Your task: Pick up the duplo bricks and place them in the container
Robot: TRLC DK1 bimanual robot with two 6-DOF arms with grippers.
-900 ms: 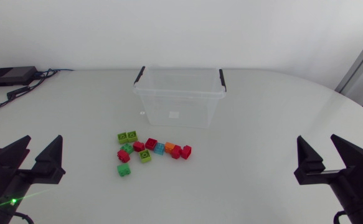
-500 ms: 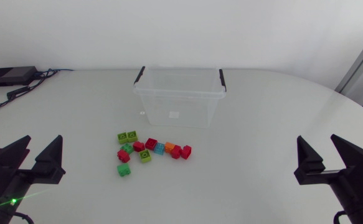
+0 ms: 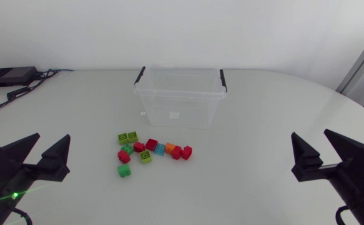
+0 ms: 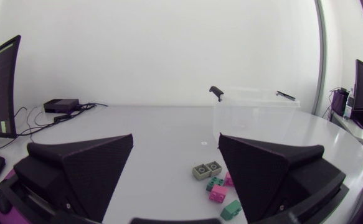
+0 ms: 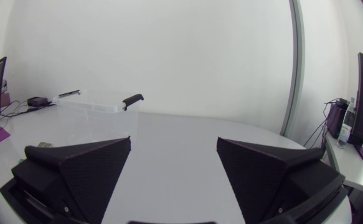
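Several duplo bricks [image 3: 150,152], green, red, orange and blue, lie in a loose cluster on the white table. Just behind them stands a clear container [image 3: 179,97] with black handle clips, nothing visible inside. My left gripper [image 3: 53,137] is open at the near left, well short of the bricks. My right gripper [image 3: 310,134] is open at the near right, far from them. In the left wrist view the bricks [image 4: 215,183] lie ahead of the open left gripper [image 4: 175,140], beside its right finger, with the container [image 4: 256,109] beyond. The right wrist view shows the open right gripper [image 5: 174,142] and the container [image 5: 91,104] far ahead.
A black box [image 3: 10,76] with cables sits at the table's far left corner. A small white speck [image 3: 142,114] lies on the table left of the container. Bare tabletop stretches between both grippers and the bricks.
Both grippers have shifted slightly inward toward the middle of the table. The bricks and container have not moved.
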